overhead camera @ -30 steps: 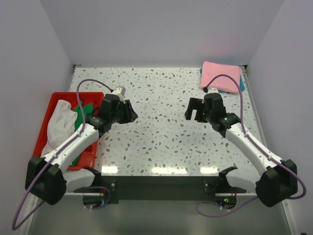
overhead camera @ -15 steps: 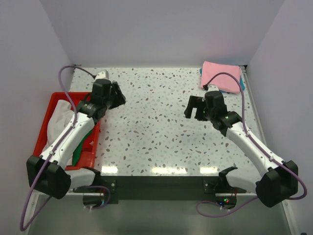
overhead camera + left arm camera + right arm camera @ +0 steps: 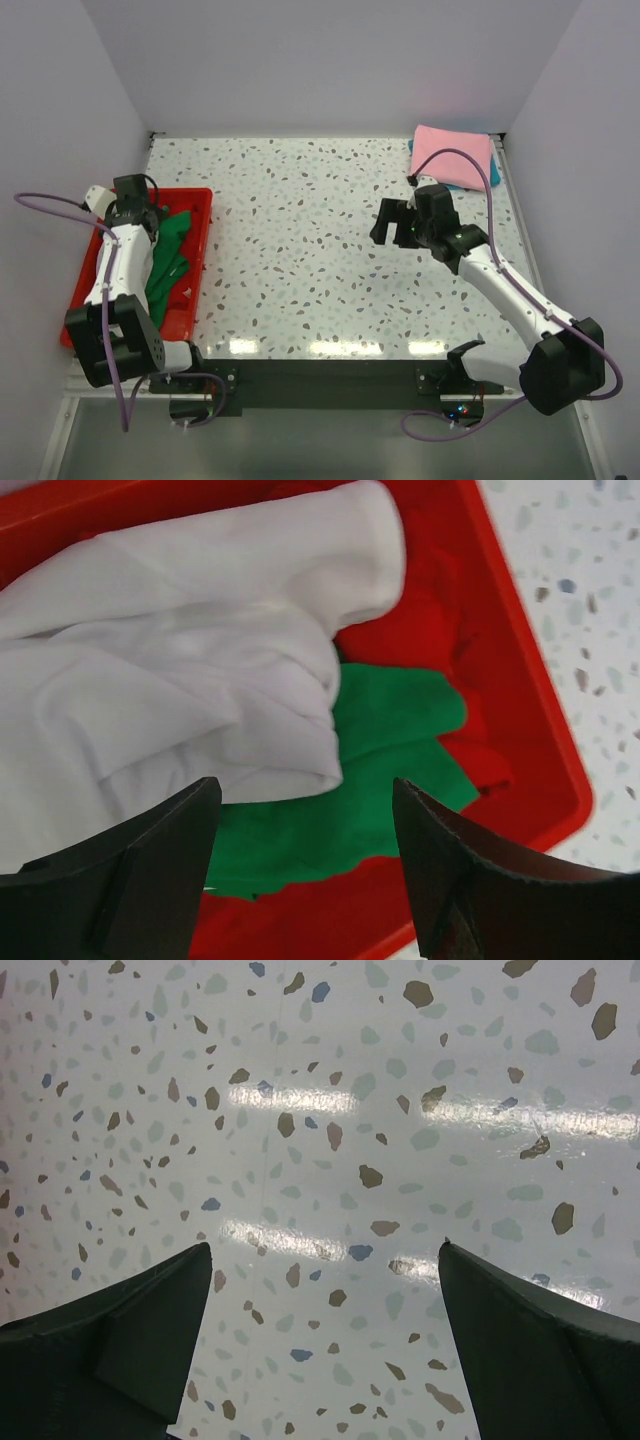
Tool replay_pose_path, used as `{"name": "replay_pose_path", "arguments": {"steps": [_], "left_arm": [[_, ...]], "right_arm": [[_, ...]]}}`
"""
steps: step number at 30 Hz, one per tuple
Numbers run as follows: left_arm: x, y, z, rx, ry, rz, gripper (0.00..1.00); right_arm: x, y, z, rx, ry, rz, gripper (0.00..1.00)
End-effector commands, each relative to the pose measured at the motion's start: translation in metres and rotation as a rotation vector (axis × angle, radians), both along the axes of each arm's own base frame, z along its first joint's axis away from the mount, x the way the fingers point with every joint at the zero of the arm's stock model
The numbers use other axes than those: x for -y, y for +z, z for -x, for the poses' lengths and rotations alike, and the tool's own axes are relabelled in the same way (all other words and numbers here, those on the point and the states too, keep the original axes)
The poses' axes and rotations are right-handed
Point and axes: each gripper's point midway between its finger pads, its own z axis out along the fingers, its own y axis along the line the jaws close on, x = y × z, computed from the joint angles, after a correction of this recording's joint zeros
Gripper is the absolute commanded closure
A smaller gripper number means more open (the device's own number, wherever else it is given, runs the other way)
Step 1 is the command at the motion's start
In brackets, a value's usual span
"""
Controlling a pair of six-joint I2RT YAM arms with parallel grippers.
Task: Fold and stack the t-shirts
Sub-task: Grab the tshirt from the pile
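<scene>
The left hand [image 3: 305, 880], wide and empty, hangs over the red plastic tray [image 3: 530, 770] at frame left, probably to lift the crumpled white cloth t-shirt [image 3: 180, 680] overlying a green one [image 3: 390, 720]. The right hand [image 3: 325, 1350] hovers wide over the speckled bench [image 3: 330, 1110]. Upper right, the folded pink t-shirt [image 3: 452, 152] seemingly tops a teal one [image 3: 493, 173].

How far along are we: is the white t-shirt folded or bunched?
Bunched, not folded: the white t-shirt lies rumpled in the red tray, overlapping the green t-shirt.
</scene>
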Motion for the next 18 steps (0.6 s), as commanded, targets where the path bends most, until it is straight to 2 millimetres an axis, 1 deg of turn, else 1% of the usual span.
{"name": "replay_pose_path", "arguments": {"steps": [1,2,5,7,8,11,12,13,14,15,17,18], "left_arm": [[-0.022,-0.022,0.020,-0.030,0.156,-0.005,0.26],[-0.024,-0.033,0.025,-0.059,0.174,0.004,0.27],[-0.033,-0.050,0.038,-0.105,0.243,0.010,0.28],[-0.038,-0.055,0.042,-0.102,0.269,0.004,0.30],[-0.041,-0.060,0.047,-0.110,0.282,0.007,0.32],[-0.046,-0.067,0.051,-0.118,0.297,0.023,0.43],[-0.047,-0.068,0.051,-0.121,0.292,0.024,0.51],[-0.047,-0.066,0.050,-0.116,0.286,0.025,0.55],[-0.049,-0.061,0.050,-0.105,0.282,0.018,0.60],[-0.050,-0.057,0.049,-0.103,0.268,0.008,0.70],[-0.053,-0.041,0.046,-0.072,0.257,-0.012,0.78],[-0.053,-0.036,0.047,-0.081,0.243,-0.020,0.86]], "right_arm": [[-0.008,0.015,-0.005,0.039,0.023,-0.038,0.01],[-0.007,0.014,-0.005,0.036,0.023,-0.038,0.01],[-0.010,0.011,-0.004,0.025,0.031,-0.044,0.01],[-0.011,0.011,-0.003,0.022,0.038,-0.049,0.01],[-0.012,0.011,-0.003,0.022,0.040,-0.051,0.01],[-0.013,0.010,-0.002,0.016,0.044,-0.057,0.01],[-0.014,0.010,-0.002,0.014,0.047,-0.057,0.01],[-0.013,0.010,-0.002,0.015,0.047,-0.056,0.01],[-0.013,0.010,-0.002,0.013,0.046,-0.056,0.01],[-0.012,0.011,-0.002,0.015,0.044,-0.054,0.01],[-0.011,0.011,-0.003,0.018,0.038,-0.048,0.01],[-0.011,0.010,-0.002,0.014,0.036,-0.045,0.01]]}}
